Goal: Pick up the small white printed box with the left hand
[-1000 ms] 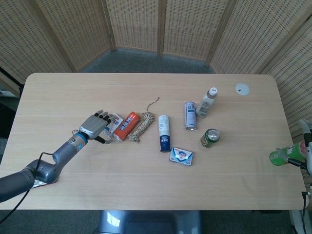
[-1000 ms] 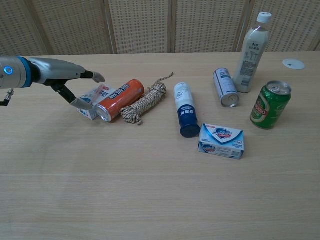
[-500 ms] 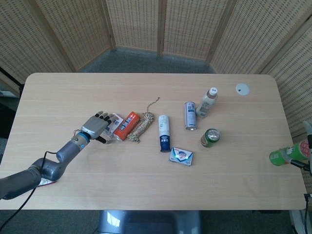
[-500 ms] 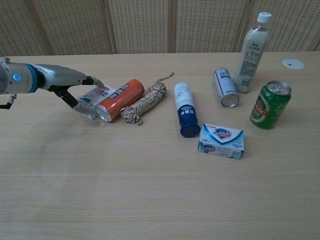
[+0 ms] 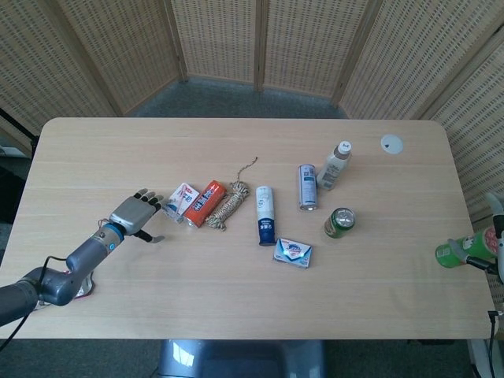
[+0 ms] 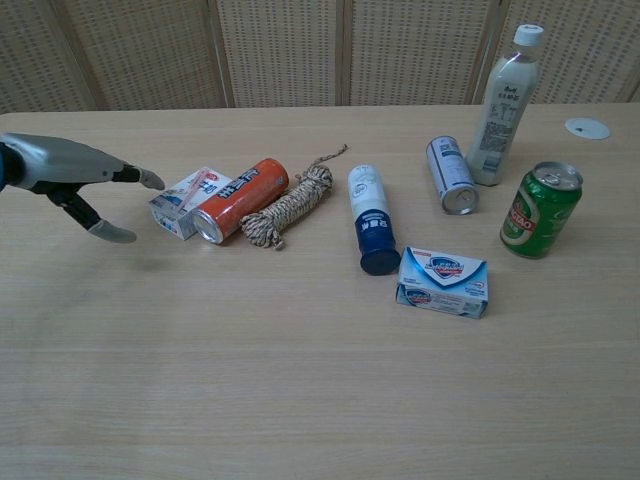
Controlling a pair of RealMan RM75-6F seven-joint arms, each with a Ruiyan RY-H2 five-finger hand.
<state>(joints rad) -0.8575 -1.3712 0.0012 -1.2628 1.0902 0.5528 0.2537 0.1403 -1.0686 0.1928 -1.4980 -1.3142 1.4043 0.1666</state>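
The small white printed box point(image 5: 180, 201) point(image 6: 186, 201) lies on the table, its right side against an orange can point(image 5: 204, 203) point(image 6: 240, 199). My left hand point(image 5: 134, 214) point(image 6: 75, 180) hovers just left of the box, fingers spread and holding nothing, with a small gap between the fingertips and the box. My right hand point(image 5: 492, 240) shows only at the far right edge of the head view, holding a green bottle point(image 5: 454, 253); most of the hand is cut off.
Right of the orange can lie a coil of rope point(image 5: 228, 203), a blue-and-white tube point(image 5: 265, 214), a soap packet point(image 5: 293, 252), a silver can point(image 5: 307, 187), an upright green can point(image 5: 339, 222) and a pale bottle point(image 5: 334, 165). A white disc point(image 5: 391, 143) sits far right.
My left hand has drawn back to the left with its fingers apart. The box stays against the orange can.
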